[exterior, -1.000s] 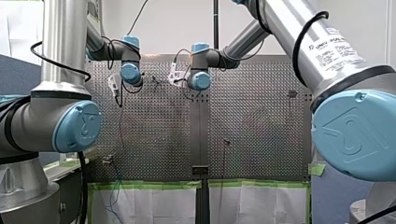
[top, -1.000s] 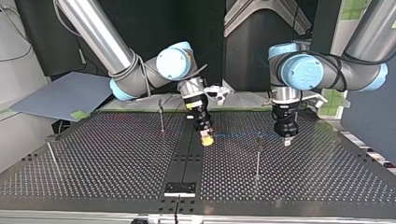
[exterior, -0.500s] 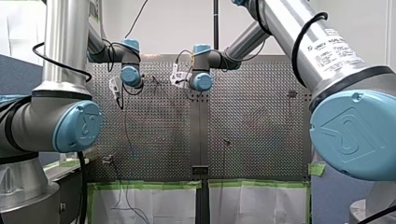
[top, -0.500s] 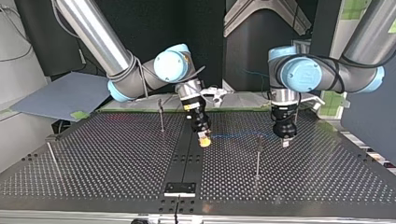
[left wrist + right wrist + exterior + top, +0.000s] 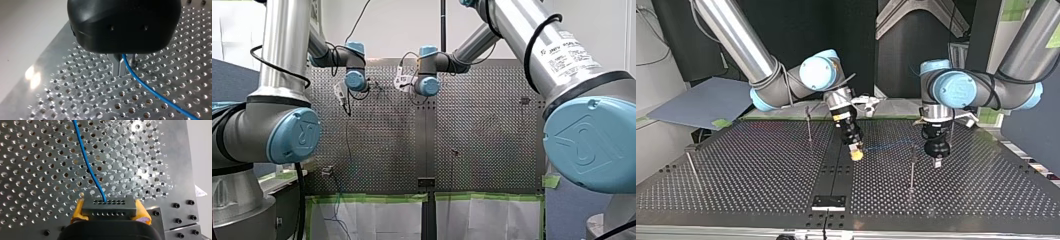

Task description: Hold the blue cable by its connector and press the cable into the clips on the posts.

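Opposing views across table [image 5: 761,165]; close wrist cameras.

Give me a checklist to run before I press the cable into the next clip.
1. Right claw shut on the connector, yellow pads on both its ends: ok.
2. Blue cable leaves the connector without a kink: ok.
3. Left claw shut on the cable: ok.
4. Cable runs straight between the two claws in the top view: ok.
5. Left claw apart from the post: ok.
6. Cable seated in that post's clip: cannot tell.
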You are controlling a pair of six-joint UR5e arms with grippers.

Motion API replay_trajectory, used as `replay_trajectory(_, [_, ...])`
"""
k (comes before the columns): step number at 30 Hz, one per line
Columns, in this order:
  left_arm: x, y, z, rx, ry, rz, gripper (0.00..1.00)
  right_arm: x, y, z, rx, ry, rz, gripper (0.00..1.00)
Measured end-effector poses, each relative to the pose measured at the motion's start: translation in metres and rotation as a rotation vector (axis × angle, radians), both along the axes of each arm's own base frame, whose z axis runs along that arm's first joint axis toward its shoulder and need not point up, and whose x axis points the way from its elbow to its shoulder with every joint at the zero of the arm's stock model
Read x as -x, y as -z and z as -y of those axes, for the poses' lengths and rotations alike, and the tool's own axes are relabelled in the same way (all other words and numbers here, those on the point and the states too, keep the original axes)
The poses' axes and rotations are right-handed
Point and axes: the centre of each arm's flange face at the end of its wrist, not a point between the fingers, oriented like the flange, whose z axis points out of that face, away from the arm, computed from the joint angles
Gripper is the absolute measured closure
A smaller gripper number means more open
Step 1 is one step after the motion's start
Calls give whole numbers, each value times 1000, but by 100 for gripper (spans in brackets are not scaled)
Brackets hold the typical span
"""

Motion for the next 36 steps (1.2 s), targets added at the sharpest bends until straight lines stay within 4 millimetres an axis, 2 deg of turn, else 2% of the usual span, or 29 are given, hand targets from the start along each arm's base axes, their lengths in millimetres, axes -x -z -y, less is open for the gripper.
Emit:
replay_trajectory(4, [-9, 0, 0, 9, -1, 3, 100, 3, 0, 8, 0, 10, 4, 100])
replay_trajectory(12, [-19, -3, -8, 27, 3, 23, 100, 3, 18, 31, -13, 31, -4, 100])
replay_trajectory(19, [-33, 11, -7, 21, 21, -11, 100, 9, 10, 49, -1, 53, 12, 100])
replay_trajectory(27, [-46, 8, -9, 29, 20, -29, 100, 23, 8, 70, 5, 88, 21, 100])
replay_trajectory(36, [-50, 9, -12, 19, 15, -62, 100, 42, 9, 92, 0, 156, 24, 100])
